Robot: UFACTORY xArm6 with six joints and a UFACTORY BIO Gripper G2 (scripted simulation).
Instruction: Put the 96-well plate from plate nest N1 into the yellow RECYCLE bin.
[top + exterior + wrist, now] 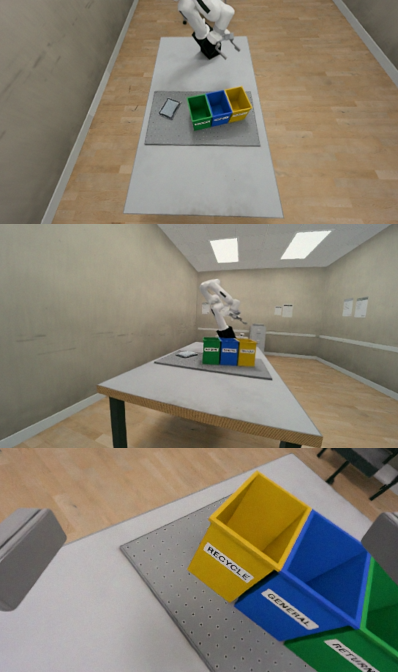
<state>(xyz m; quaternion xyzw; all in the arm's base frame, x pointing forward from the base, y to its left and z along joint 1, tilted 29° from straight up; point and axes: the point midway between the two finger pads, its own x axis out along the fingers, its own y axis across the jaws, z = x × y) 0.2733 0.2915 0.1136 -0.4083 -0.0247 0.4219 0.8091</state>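
The white robot arm (216, 15) (224, 299) stood folded at the far end of a pale table (205, 176) (205, 390) (90, 598), its gripper (232, 53) (243, 320) (210, 555) wide open with nothing between the two grey fingers, well apart from the bins and the plate. The pale 96-well plate (170, 108) (186, 353) lay flat in a dark-edged plate nest (166, 116) (190, 356) on the perforated grey mat (164, 135) (263, 373) (175, 603), apart from the row of bins; its individual wells were too small to make out. Three similar bins stood upright in a close row on that same mat: a green bin (202, 125) (211, 357) (325, 650) nearest the plate, a blue bin (221, 121) (229, 359) (270, 608) in the middle and the yellow bin (240, 116) (246, 359) (215, 572) at the opposite end. Seen from the wrist, the yellow bin's front read RECYCLE and the blue one's GENERAL, while the green one's label, cut by the picture's edge, showed RETURN. The yellow bin was open at the top, and its visible inner walls and floor showed no plate. Behind the table, a grey cabinet (258, 334) stood near the back wall, where printed sheets hung.
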